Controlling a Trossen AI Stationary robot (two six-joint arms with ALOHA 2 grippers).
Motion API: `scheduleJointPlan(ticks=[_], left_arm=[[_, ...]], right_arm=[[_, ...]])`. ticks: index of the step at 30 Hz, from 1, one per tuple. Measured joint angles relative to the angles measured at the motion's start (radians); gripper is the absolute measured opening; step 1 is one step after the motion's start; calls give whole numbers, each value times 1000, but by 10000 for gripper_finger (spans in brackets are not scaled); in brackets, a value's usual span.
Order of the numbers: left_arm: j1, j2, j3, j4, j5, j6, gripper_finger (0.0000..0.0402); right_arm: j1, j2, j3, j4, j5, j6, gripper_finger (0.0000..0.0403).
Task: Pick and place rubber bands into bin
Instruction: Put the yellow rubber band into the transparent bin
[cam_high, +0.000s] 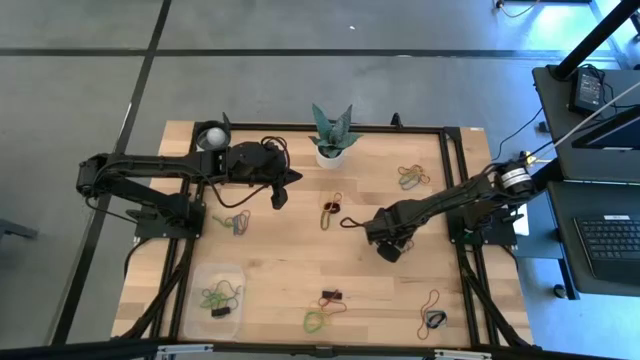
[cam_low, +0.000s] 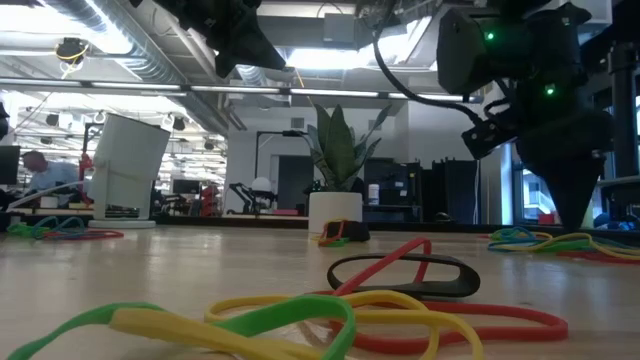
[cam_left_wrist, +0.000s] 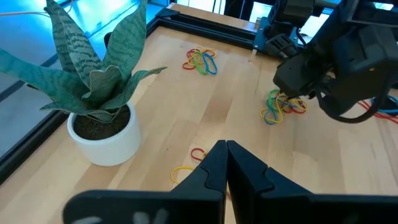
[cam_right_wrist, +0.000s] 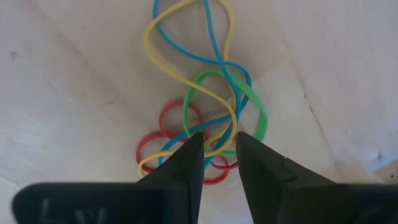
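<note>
Rubber bands lie in small heaps on the wooden table; one heap (cam_high: 410, 177) is at the far right and another (cam_high: 330, 210) is mid-table. My right gripper (cam_right_wrist: 219, 144) points straight down over a tangle of yellow, blue, green and red bands (cam_right_wrist: 205, 81). It is open, and its fingertips straddle a few strands. The high view hides this tangle under the gripper (cam_high: 388, 247). The clear bin (cam_high: 200, 275) stands near the front left with a few bands inside. My left gripper (cam_left_wrist: 225, 149) is shut, holds nothing and hangs high over the table near the plant. My right gripper comes at the tangle from above, and yellow and blue strands (cam_right_wrist: 217, 134) run between its two fingertips. The tangle lies flat on the table. I cannot tell whether the fingers touch the bands or the wood.
A potted plant in a white pot (cam_high: 330, 152) stands at the far middle. A white ball (cam_high: 210, 137) is at the far left corner. More band heaps lie at the front (cam_high: 318, 320), the front right (cam_high: 432, 310) and the left (cam_high: 237, 222). A black frame (cam_high: 455, 200) borders the table.
</note>
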Motion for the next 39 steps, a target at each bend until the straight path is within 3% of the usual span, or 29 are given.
scheduleJointPlan(ticks=[11,20,29,35,39], left_arm=[[0,0,0,0,2,1,3],[0,0,0,0,2,0,3],[0,0,0,0,1,1,3],[0,0,0,0,2,1,3],[0,0,0,0,2,1,3]], right_arm=[[-33,2,-59,29,-39,23,6],[-11,-23,7,-6,-39,44,4],[10,-188,34,-58,26,155,3],[9,-207,-14,-6,25,242,37],[9,-206,-72,146,23,188,68]])
